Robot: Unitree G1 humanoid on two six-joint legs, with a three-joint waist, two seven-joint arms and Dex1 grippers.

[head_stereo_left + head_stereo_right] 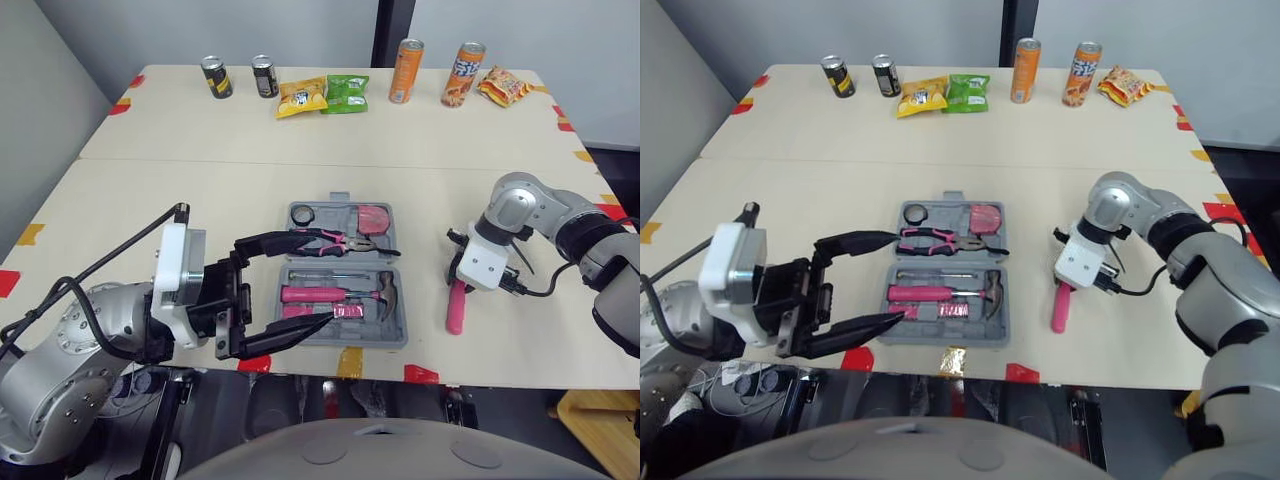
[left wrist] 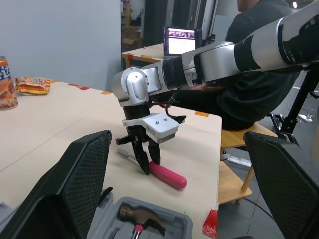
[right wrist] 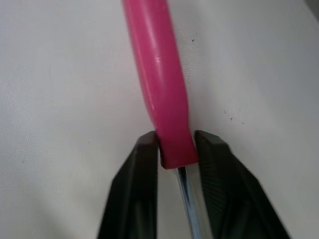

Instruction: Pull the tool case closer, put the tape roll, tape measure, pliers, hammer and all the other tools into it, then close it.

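Pink plastic over a bright steel shaft, the screwdriver (image 3: 157, 74) looks smooth, hard and slim. It lies flat on the worktop (image 1: 200, 180), just right of the case (image 1: 400, 335) and near the front edge. The right tool (image 2: 150, 163) stands over it with both fingers pressed against the handle's end, where the shaft begins, so it has hold of the screwdriver, which is not yet lifted. The step in hand appears to be fetching this last loose item. The grey case lies open and flat at the near centre, with the tape roll (image 1: 302, 214), tape measure (image 1: 372, 217) and pliers (image 1: 335, 240) in its far half and the hammer (image 1: 385, 290) in its near half. The next move probably calls for a straight lift, a carry left over the case and a lowering into a free slot. The grip is at one end, so the handle may swing. The left tool (image 1: 312, 277) hangs wide open and empty at the case's left side, well placed to fold it closed afterwards.
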